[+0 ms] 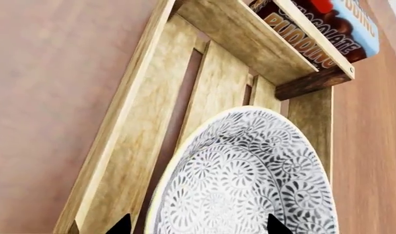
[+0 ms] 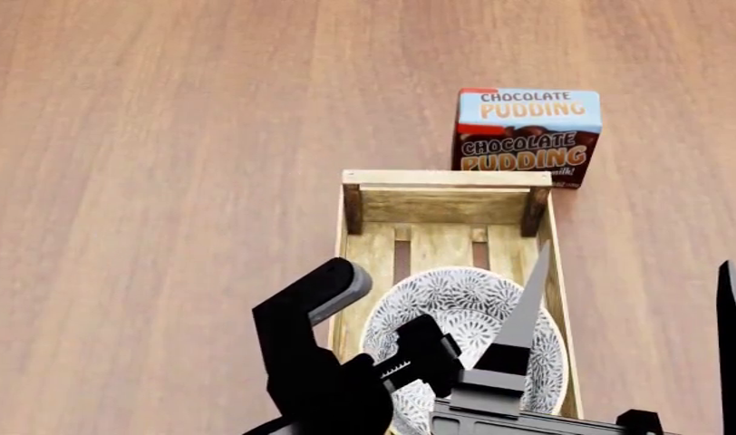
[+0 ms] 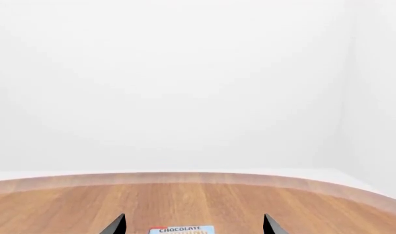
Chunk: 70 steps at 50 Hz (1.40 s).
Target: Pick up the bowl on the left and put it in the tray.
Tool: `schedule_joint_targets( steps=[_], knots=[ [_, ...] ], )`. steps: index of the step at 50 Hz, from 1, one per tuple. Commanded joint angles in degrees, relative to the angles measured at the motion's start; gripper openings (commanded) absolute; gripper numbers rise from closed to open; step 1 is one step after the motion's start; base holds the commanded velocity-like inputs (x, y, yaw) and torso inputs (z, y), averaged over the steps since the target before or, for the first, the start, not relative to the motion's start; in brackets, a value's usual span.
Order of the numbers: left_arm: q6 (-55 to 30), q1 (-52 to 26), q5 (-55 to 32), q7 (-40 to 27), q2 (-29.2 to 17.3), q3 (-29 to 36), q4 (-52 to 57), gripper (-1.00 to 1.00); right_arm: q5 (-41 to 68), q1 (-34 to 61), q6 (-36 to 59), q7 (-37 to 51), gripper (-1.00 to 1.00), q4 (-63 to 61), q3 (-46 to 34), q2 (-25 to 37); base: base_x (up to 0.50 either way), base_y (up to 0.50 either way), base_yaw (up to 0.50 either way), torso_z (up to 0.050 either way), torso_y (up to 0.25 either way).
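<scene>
Wood table (image 2: 162, 181) fills your head view: bowl (image 2: 465, 313) sits in the tray's (image 2: 447, 178) near half, pudding box (image 2: 527, 136) just past the far rail. Left gripper (image 2: 407, 364) is over the bowl's left rim; can't tell if it grips. Left wrist: fingertips (image 1: 122, 225) spread wide either side of the bowl's rim, tray (image 1: 146, 112) slats beneath. Right wrist: right gripper (image 3: 194, 225) wide, holding nothing, aimed across the table at a white wall (image 3: 185, 83).

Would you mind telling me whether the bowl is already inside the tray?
Yes, it is within the tray's outline: the bowl shows between the tray's side walls over the slats. Whether it rests on them cannot be told.
</scene>
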Motion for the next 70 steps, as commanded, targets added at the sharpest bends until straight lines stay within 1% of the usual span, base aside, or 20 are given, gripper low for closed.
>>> schedule_joint_targets(
  steps=[1,12,26,45,53,59,62,67,70],
  knots=[
    [0.9,0.2,-1.2,-1.6,-0.9,1.3,-0.1,1.0,0.5,0.0,-0.1,0.5,1.0,-0.4,0.1,0.5,0.0,0.0,0.0,0.0,0.0],
    [1.2,-0.8,-1.4,-2.5,-1.4,1.9,1.5,1.0,1.0,0.3,0.1,1.0,1.0,-0.7,0.1,0.9,0.0,0.0,0.0,0.0,0.0],
    [1.5,-2.0,-0.5,-4.9,-2.7,2.5,6.0,1.0,1.8,0.6,0.2,1.8,1.0,-1.1,0.1,1.5,0.0,0.0,0.0,0.0,0.0],
    [2.0,-2.7,0.0,-6.1,-3.8,2.4,11.0,1.0,2.4,0.9,-0.1,2.9,1.0,-1.2,-0.6,2.4,0.0,0.0,0.0,0.0,0.0],
    [2.8,-2.5,0.5,-6.7,-5.0,2.1,13.2,1.0,2.5,1.0,-0.2,3.2,1.0,-1.1,-0.9,2.6,0.0,0.0,0.0,0.0,0.0],
    [3.4,-2.6,2.0,-7.9,-6.3,2.4,15.9,1.0,2.6,1.1,-0.3,3.4,1.0,-1.1,-1.2,2.9,0.0,0.0,0.0,0.0,0.0],
    [3.5,-3.6,5.1,-9.8,-7.1,3.7,16.9,1.0,2.7,1.2,-0.4,3.6,1.0,-1.1,-1.3,3.0,0.0,0.0,0.0,0.0,0.0],
    [3.5,-3.5,5.7,-10.1,-8.4,3.8,19.5,1.0,2.7,1.2,-0.4,3.8,1.0,-1.2,-1.5,3.1,0.0,0.0,0.0,0.0,0.0],
    [4.1,-4.1,8.7,-12.3,-9.5,4.6,21.2,1.0,2.7,1.2,-0.7,3.8,1.0,-0.9,-1.6,3.2,0.0,0.0,0.0,0.0,0.0]
  ],
)
